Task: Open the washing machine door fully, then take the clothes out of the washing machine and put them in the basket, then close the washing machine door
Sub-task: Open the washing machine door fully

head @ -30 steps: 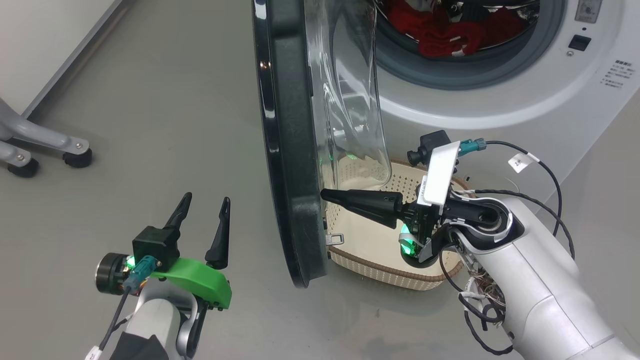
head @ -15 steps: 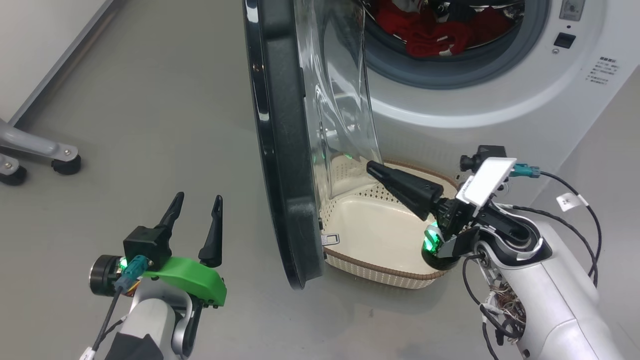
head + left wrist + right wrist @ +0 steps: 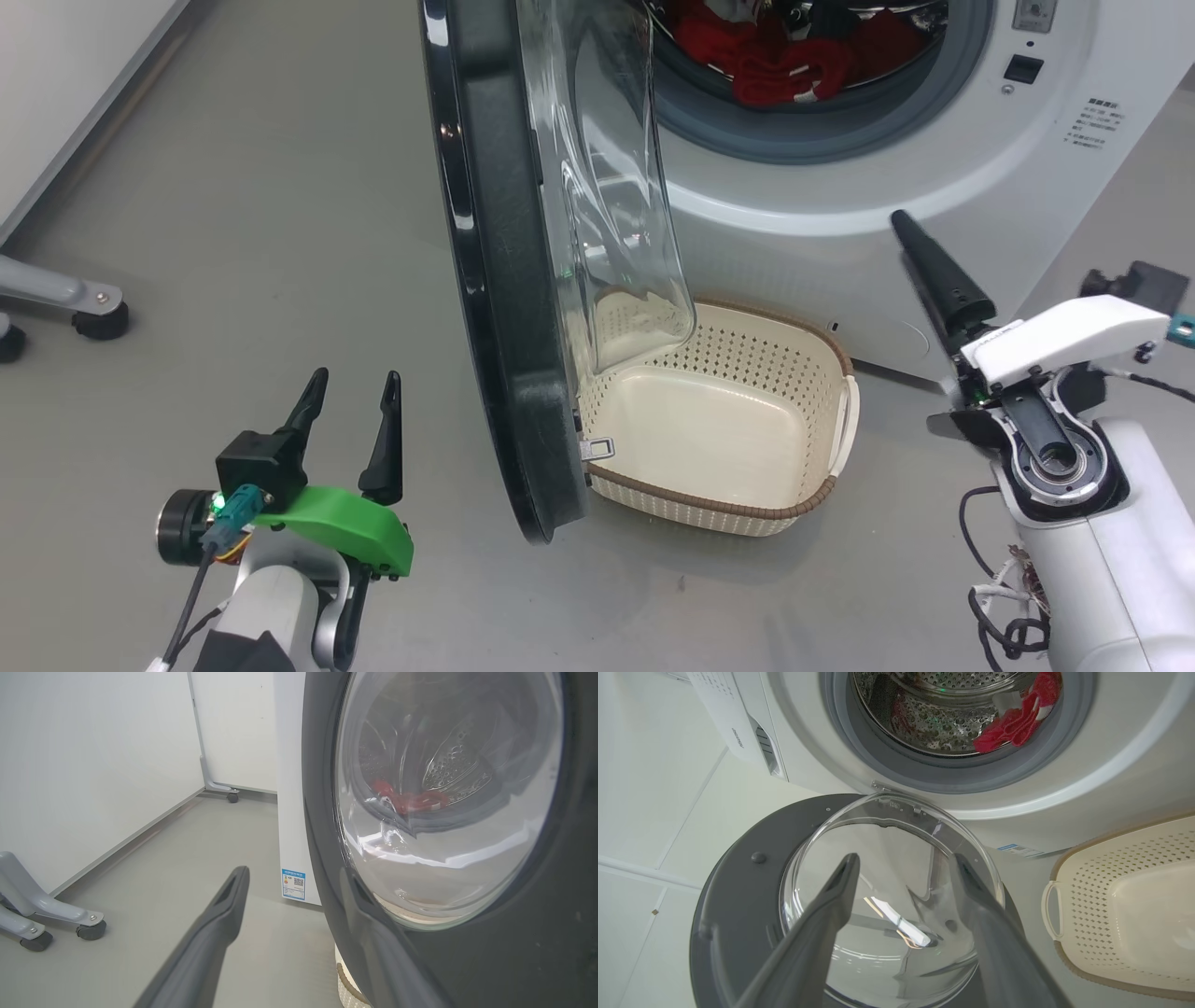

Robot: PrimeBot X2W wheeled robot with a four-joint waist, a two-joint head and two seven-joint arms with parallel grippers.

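Observation:
The washing machine (image 3: 934,177) stands at the top right. Its door (image 3: 495,280), black-rimmed with a clear glass bowl, juts out edge-on towards me. Red clothes (image 3: 766,56) lie in the drum, also seen as clothes (image 3: 1013,723) in the right wrist view. The cream basket (image 3: 709,504) sits empty on the floor under the door's glass. My left gripper (image 3: 355,383) hovers open left of the door, holding nothing. My right gripper (image 3: 906,858) is open and empty, right of the basket; one of its fingers (image 3: 934,271) rises in front of the machine's white panel.
A grey frame on castors (image 3: 93,308) stands at the far left by the white wall. Bare grey floor lies between it and the door. Loose cables (image 3: 999,597) hang off my right arm.
My right gripper has drawn back from the door's inner side, swung right past the basket and opened. The head camera has shifted. The left gripper holds its pose.

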